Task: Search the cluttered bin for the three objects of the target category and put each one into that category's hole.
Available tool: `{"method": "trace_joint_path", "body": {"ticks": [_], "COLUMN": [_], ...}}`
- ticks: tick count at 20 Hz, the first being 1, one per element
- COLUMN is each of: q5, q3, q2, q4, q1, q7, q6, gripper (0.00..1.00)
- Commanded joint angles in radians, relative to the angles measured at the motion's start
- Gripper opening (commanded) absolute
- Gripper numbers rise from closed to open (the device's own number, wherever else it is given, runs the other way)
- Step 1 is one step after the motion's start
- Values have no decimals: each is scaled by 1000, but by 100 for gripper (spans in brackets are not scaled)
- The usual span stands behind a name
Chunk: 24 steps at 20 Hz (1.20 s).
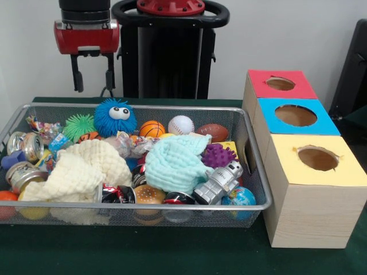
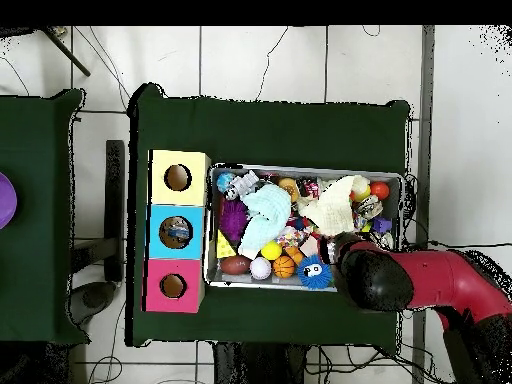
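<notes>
Apparently open, end effector [image 1: 92,73] hangs above bin [image 1: 137,205].

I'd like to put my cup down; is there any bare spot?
The bin is packed edge to edge. Bare green table lies in front of the bin and boxes, and in the overhead view beyond them too.

A: Where are the balls?

B: In the wire bin [image 1: 252,172]. An orange basketball [image 1: 152,129], a white baseball [image 1: 181,125] and a brown football [image 1: 213,132] sit in a row by the back wall.

A: And the holes?

B: Three boxes stand in a line beside the bin. The red box [image 1: 281,85], the blue box [image 1: 297,116] and the yellow box [image 1: 318,159] each have one round hole on top.
</notes>
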Motion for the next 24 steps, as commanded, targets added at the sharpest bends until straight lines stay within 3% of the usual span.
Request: {"method": "trace_joint_path", "body": {"ticks": [1, 24], "q5": [-66, -197], "q3": [-35, -135], "q2": [31, 101], "q4": [-47, -119], "q1": [-4, 44], "q7": [-52, 36], "q6": [-7, -104], "gripper": [100, 100]}}
